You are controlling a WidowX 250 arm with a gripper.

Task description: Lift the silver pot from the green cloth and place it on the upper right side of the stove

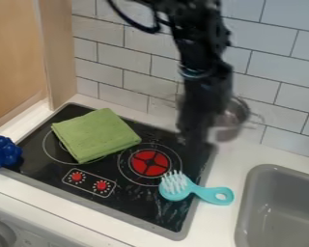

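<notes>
Plainly, the move turns on where the silver pot [232,118] lies from the tool [196,139]: close by it, on the view's right side and partly behind the dark arm [205,87]. The pot is up near the tiled wall [276,87], just past the far right corner of the stove [144,207], and the tool hangs by that same corner. Whether the tool is closed on nothing or gripping the pot, I cannot tell; dark parts against dark glass give little away. As best I can judge, the pot goes with the tool and the carry is in hand, but a firm contact doesn't show, nor whether the pot hangs or rests.

The green cloth [96,135] lies with no pot on it, over on the left part of the stove. So the lifting looks done, and the placing is what is left. If the pot is held, it wants to come back leftward and a little nearer the camera, until its base is over the stove's upper right, beyond the red burner [150,162]. Let down too soon, it could catch the rim or land on the counter [231,159]. The turquoise brush [196,189] lies nearer the camera, its bristled head on the stove and its handle out over the right edge; a path kept to the far side should clear it.
</notes>
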